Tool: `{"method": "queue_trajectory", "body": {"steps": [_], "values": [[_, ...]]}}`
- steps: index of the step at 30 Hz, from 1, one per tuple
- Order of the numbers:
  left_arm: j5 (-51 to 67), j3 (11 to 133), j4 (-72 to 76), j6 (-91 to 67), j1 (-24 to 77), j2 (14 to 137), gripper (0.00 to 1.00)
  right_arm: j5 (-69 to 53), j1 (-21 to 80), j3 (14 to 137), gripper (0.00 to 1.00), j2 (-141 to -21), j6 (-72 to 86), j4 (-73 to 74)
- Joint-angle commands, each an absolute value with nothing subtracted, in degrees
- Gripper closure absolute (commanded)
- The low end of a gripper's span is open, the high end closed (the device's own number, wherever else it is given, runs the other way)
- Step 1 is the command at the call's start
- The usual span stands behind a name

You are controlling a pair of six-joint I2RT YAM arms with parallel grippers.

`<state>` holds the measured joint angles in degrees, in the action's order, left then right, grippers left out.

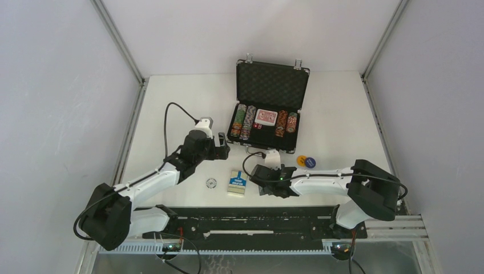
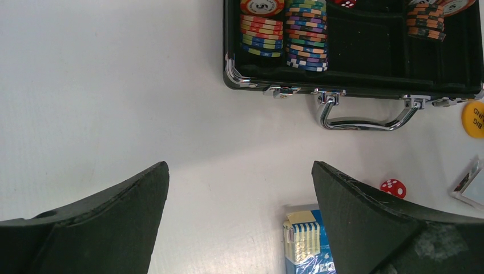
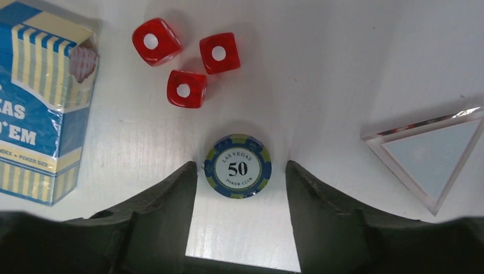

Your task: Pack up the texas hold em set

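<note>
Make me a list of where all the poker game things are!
case: black briefcase, open, at the back of the table
in the case: chip stacks, red-backed cards
out on the table: blue card box, three red dice, 50 chip, triangle piece, yellow button, blue button, silver button
left pincer: open, holding nothing
right pincer: open, one finger each side of the 50 chip

We see a black briefcase (image 2: pixel 354 80) with a silver handle (image 2: pixel 359 123); its stacked chips (image 2: pixel 306 34) have edges striped red, green, blue, orange and purple; the dice (image 3: pixel 184 88) are red with white pips; the card box (image 3: pixel 34 114) is blue with cream stripes; the loose chip (image 3: pixel 238 165) is blue and olive around a white centre.
</note>
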<state>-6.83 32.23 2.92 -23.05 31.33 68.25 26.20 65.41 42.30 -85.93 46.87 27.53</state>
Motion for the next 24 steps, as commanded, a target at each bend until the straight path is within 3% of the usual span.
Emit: {"method": "queue_trajectory", "body": {"steps": [1, 18, 24], "values": [[-6.07, 32.42, 5.37, -23.74, 31.2, 67.98, 0.0, 27.68, 65.65, 42.1, 0.38, -88.72, 48.07, 28.1], [-5.89, 32.96, 4.58, -23.88, 31.2, 68.62, 0.0, 28.64, 65.94, 42.1, 0.56, -87.32, 47.05, 28.24], [-3.92, 33.29, 4.57, -24.79, 31.27, 68.47, 0.02, 29.21, 65.21, 42.1, 0.58, -83.81, 45.9, 28.08]]}}
